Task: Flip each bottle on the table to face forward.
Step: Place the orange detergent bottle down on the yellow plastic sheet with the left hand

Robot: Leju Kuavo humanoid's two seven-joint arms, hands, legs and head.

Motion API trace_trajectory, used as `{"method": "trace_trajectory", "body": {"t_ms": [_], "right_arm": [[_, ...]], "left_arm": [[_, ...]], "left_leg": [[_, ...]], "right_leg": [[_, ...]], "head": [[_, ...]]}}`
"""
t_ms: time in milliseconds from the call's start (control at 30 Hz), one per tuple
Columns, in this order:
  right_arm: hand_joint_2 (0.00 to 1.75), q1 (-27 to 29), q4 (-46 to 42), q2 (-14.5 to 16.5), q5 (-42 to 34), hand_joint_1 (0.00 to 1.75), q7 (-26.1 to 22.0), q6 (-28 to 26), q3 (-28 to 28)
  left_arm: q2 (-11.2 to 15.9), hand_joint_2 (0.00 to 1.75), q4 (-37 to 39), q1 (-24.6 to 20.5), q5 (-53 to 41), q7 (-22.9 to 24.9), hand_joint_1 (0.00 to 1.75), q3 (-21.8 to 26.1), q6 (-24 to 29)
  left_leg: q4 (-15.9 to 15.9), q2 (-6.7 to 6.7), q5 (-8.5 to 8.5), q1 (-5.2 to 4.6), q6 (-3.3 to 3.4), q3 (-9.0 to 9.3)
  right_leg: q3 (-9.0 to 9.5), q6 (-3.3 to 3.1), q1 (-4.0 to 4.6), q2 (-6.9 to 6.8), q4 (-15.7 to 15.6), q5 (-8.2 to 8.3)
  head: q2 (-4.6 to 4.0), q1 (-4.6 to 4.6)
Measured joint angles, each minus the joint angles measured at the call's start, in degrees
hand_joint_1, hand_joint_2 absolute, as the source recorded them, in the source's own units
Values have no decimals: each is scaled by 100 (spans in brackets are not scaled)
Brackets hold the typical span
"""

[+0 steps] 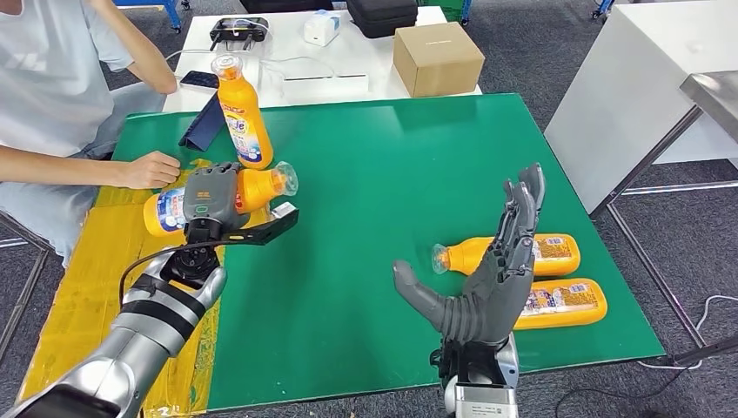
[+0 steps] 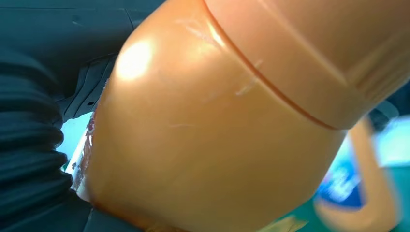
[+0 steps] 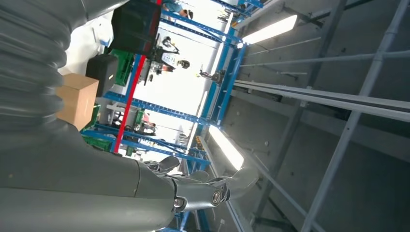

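While the right hand point(image 1: 487, 279) stands raised and spread near the front edge of the green table point(image 1: 392, 174), fingers apart and holding nothing, its palm faces inward and the two lying bottles sit just past it on its outer side: the nearer lying bottle point(image 1: 566, 303) is partly hidden behind the fingers, and the farther lying bottle point(image 1: 522, 254) lies just beyond that one, almost touching it. Both lie flat with their long axes running crosswise to the hand's reach, the cap of the farther one pointing toward the table's middle. The right hand is plainly the nearer one to this pair, so I judge they fall to it; any coming move would have to swing outward and down onto a bottle's flank rather than reach ahead. Farther off, across the table, the left hand point(image 1: 209, 202) grips the held bottle point(image 1: 252, 187) around its body, the bottle on its side with its clear cap pointing toward the table's centre; the left wrist view shows its orange shoulder point(image 2: 217, 130) pressed close against the hand. Just beyond the left hand an upright bottle point(image 1: 242, 113) stands with its label showing, and a person's hand point(image 1: 150, 170) rests on the table beside the held bottle's base.
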Motion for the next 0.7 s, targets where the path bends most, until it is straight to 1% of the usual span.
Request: {"method": "trace_trajectory", "body": {"t_ms": [233, 433, 467, 567, 600, 700], "right_arm": [[175, -142, 39, 0, -43, 0, 57, 26, 19], [175, -214, 117, 0, -119, 0, 58, 39, 36], [175, -220, 130, 0, -130, 0, 57, 40, 38], [175, -229, 160, 0, -144, 0, 57, 47, 39], [175, -230, 169, 0, -146, 0, 60, 54, 39], [175, -233, 201, 0, -155, 0, 80, 85, 39]], "left_arm": [[10, 175, 1413, -337, 0, 482, 175, -181, 2], [57, 175, 2135, -418, 0, 514, 175, -196, -20], [65, 175, 2213, -420, 1, 495, 137, -184, -20], [80, 175, 2389, -417, 8, 384, 6, -114, -65], [81, 175, 2432, -414, 9, 343, 0, -88, -97], [80, 175, 2504, -410, 9, 253, 0, 0, -127]], "left_leg": [[0, -1, 1, 0, -1, -2], [0, -3, 0, 0, -1, -3], [0, -3, 0, 0, -1, -4], [0, -3, 0, 0, -1, -3], [0, -4, 0, 0, -1, -3], [0, -6, 1, 0, -1, -2]], "right_leg": [[0, 0, 0, 0, 2, 0], [-1, 0, 0, 0, 2, -1], [-1, 0, 0, 0, 2, -1], [-1, 0, 0, 0, 2, -1], [0, 0, 0, 0, 2, -1], [4, 0, 0, -1, 1, -1]], "head": [[0, 1], [0, 1], [0, 1], [0, 1], [0, 1], [0, 1]]}}
